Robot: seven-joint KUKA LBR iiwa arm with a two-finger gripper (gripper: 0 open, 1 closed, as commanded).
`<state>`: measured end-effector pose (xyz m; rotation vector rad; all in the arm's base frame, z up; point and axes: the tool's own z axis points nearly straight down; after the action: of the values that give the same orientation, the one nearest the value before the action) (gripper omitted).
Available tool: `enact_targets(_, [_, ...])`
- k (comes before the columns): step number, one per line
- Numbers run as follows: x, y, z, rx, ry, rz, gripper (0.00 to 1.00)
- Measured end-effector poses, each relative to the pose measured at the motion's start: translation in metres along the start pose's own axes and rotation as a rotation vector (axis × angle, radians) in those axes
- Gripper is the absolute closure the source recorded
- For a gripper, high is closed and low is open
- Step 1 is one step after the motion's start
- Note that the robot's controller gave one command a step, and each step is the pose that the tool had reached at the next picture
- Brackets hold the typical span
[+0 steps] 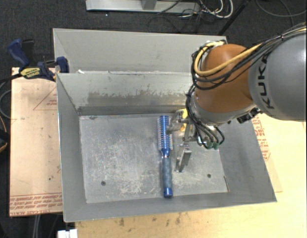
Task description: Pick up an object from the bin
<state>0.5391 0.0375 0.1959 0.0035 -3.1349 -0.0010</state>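
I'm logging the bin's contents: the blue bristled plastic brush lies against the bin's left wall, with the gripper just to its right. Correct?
No. The camera view shows the blue bristled plastic brush lying near the middle of the grey metal bin, away from its left wall. The gripper is just to its right.

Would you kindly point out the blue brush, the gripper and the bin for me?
blue brush (166,176), camera view, on its handle.
gripper (182,151), camera view, on its metal end right of the brush.
bin (118,155), camera view, on the bare floor left of the brush.
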Motion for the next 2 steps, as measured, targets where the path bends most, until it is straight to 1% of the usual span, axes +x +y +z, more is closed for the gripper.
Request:
enact_targets(1, [-0.038,0.022,0.125,-0.002,-0.02,-0.036,0.0])
enact_targets(2, [-0.045,-0.053,0.09,0.001,-0.013,0.109,0.0])
